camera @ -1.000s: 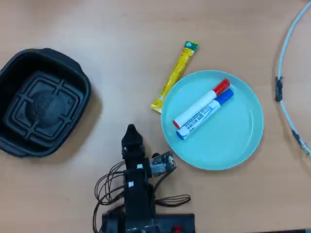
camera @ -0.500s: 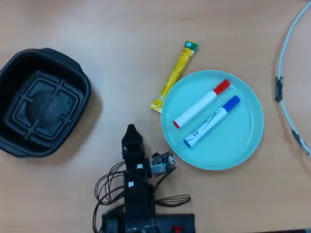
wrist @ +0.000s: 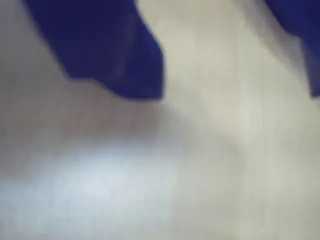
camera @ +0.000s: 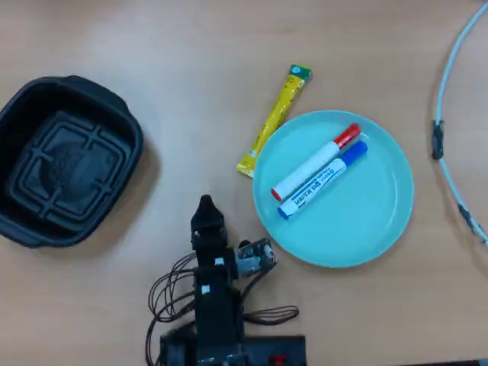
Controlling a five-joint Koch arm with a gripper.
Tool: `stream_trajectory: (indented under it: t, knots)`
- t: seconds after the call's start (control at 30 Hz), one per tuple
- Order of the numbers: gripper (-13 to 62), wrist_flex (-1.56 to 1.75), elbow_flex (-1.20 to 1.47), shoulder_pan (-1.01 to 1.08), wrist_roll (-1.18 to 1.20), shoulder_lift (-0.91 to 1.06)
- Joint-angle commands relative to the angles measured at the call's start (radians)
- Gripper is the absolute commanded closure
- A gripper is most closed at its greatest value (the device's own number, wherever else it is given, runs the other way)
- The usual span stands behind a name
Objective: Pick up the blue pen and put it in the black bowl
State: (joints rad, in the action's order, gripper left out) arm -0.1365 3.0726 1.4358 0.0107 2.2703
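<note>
In the overhead view the blue pen lies slantwise on a teal plate, right beside a red-capped marker. The black bowl stands empty at the left edge, its ribbed floor showing. My gripper points up the picture from the folded arm at the bottom centre, well left of the plate and right of the bowl. The blurred wrist view shows my gripper as two blue fingers set apart, with only bare table between them.
A yellow sachet lies slantwise just off the plate's upper left. A pale cable curves down the right edge. Loose wires coil around the arm's base.
Half a second ago the blue pen lay apart from the red marker, lower on the plate; now it lies against it again, as it did a second ago. The arm has not moved.
</note>
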Motion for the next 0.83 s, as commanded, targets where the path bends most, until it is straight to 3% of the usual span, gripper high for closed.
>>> stream_trajectory:
  t: [0.0,0.8]
  knots:
    - [19.1,-0.043,0.084,0.0,-0.005,0.1]
    - [19.1,-0.043,0.084,-0.006,-0.003,0.1]
